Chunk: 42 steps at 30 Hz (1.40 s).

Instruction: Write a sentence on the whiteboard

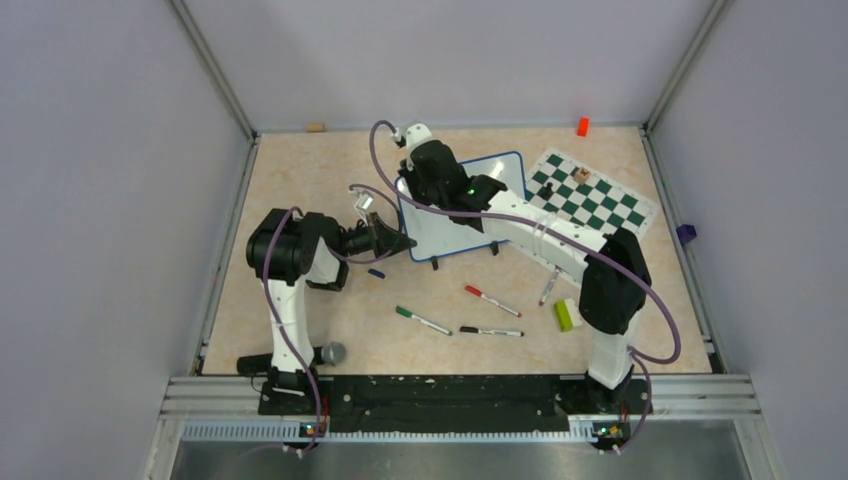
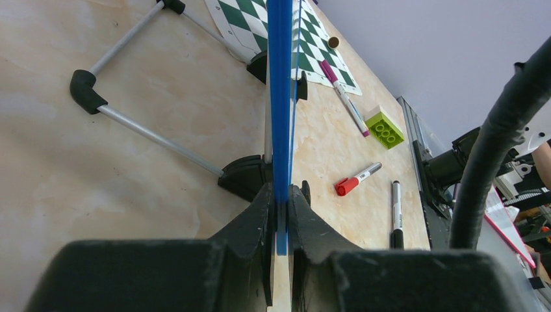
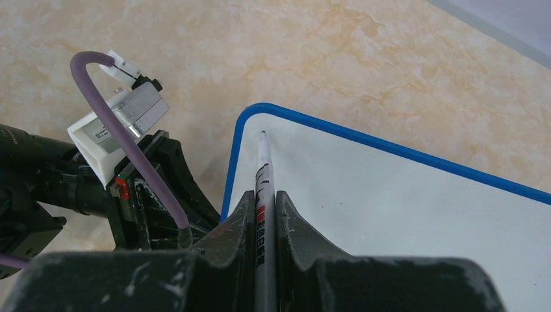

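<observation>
The whiteboard (image 1: 508,172) stands propped on its feet near the middle of the desk (image 1: 300,170), just left of the chess mat (image 1: 592,195); the left pincer (image 2: 281,195) is pressed together on its blue frame edge, steadying it; the right pincer (image 3: 263,201) pinches a marker (image 3: 263,172) whose tip sits at the board's upper corner, though I cannot tell whether it touches. No part of the sentence shows on the white surface in view, so I judge the writing barely begun.

The risks: the board is held only by a thin edge, so a firm stroke may make it swivel or slide in that grip; too light a stroke leaves no line; the marker may slip back between the pads under pressure.

No container is in sight; the red marker (image 1: 492,300), green marker (image 1: 422,320), black marker (image 1: 490,331) and green brick (image 1: 565,314) lie loose on the desk.
</observation>
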Tool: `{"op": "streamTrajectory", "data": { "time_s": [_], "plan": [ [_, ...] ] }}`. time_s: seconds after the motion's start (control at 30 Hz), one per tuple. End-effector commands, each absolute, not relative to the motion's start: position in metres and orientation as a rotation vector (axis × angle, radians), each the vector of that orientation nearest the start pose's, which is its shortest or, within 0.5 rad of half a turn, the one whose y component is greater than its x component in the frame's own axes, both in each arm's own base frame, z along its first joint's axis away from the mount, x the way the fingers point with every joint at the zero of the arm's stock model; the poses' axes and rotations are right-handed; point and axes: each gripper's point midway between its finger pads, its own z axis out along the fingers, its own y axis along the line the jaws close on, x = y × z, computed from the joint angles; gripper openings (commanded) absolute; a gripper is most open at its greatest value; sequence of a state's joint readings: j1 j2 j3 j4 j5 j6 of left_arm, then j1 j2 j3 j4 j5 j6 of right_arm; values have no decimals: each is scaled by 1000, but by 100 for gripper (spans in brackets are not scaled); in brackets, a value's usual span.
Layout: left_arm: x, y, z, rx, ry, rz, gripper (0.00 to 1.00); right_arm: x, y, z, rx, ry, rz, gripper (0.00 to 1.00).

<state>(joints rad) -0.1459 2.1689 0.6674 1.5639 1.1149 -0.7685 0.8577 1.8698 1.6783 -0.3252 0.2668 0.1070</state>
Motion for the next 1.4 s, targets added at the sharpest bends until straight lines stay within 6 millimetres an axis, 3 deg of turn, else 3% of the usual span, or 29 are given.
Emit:
{"op": "streamTrajectory", "data": {
  "time_s": [0.0, 1.37],
  "plan": [
    [330, -230, 85, 593, 1632, -1528, 8, 384, 391, 264, -617, 1878, 355, 0],
    [330, -231, 83, 602, 1630, -1525, 8, 389, 382, 256, -608, 1861, 294, 0]
  ]
}}
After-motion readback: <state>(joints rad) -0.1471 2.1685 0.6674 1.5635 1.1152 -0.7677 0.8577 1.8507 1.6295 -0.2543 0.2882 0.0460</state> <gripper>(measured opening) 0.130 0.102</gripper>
